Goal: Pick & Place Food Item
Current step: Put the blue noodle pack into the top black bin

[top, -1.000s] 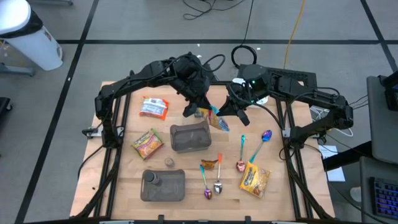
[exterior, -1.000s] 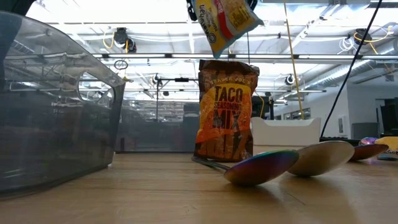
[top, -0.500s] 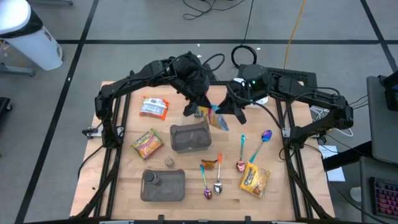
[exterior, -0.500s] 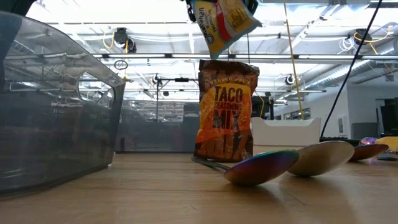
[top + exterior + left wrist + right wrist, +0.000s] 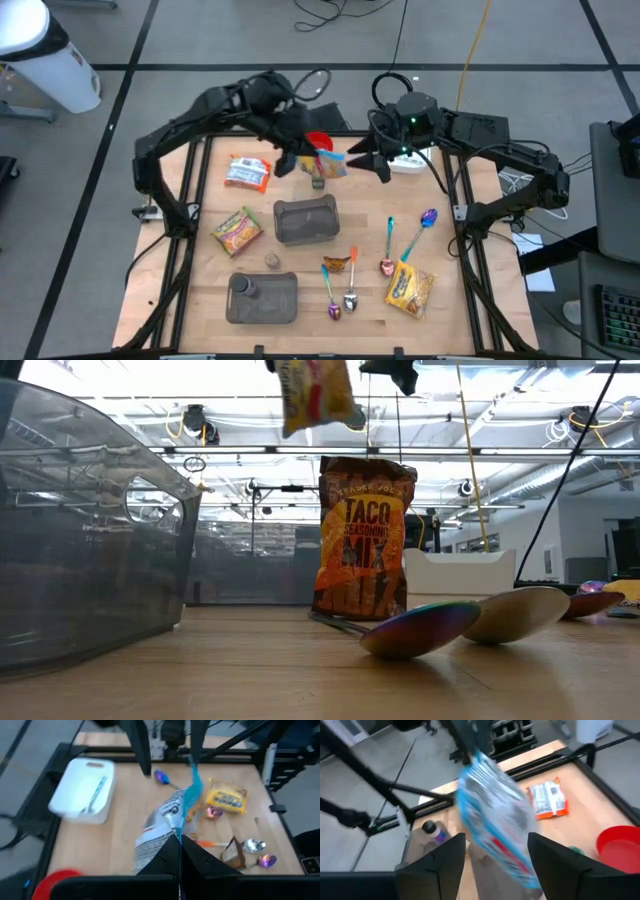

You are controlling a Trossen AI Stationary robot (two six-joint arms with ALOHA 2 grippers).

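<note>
**Left arm holding a snack bag in the air**

The left gripper (image 5: pixel 305 163) is hanging over the far middle of the table, its fingers pinched together on the top edge of a blue and white snack bag (image 5: pixel 330 165). The bag (image 5: pixel 167 822) is dangling clear of the wood, above and just behind the clear plastic bin (image 5: pixel 306 220), near a red bowl (image 5: pixel 318 143). In the low view the bag (image 5: pixel 312 395) is hanging above the taco seasoning packet (image 5: pixel 365 540).

The right gripper (image 5: pixel 365 160) is sitting just beside the bag, fingers (image 5: pixel 551 865) spread apart and holding nothing, the bag (image 5: pixel 495 820) in front of them.

Spoons (image 5: pixel 340 290) and a yellow packet (image 5: pixel 410 288) are lying nearer the front edge.
</note>
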